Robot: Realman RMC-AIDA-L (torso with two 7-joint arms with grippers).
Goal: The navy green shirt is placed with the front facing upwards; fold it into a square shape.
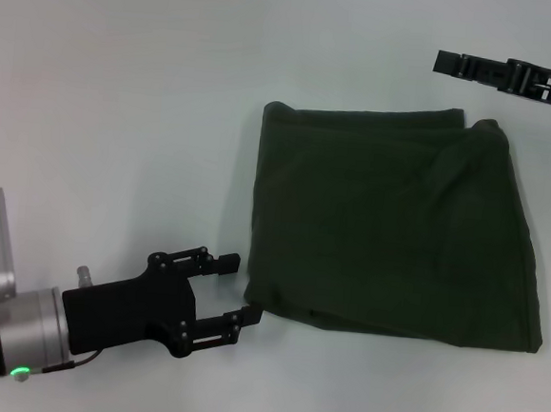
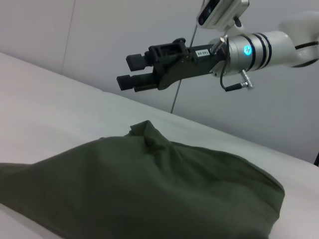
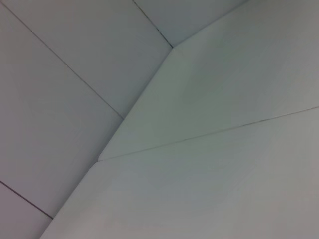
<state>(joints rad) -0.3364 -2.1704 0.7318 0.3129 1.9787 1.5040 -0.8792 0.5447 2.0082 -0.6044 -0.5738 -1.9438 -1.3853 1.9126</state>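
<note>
Now we see the left gripper (image 1: 242, 287) with fingers apart, just beside the folded navy green shirt (image 1: 388, 234); the right gripper (image 2: 130, 71) hangs beyond it, fingers partly open.

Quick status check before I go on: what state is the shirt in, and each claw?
navy green shirt: folded into a rough square, flat on the table, plain side up, no print showing, held by neither claw.
left claw: open, empty, at the shirt's near corner on the robot's left.
right claw: raised beyond the shirt's far edge, holding nothing; in the left wrist view its two fingers are partly open.
</note>
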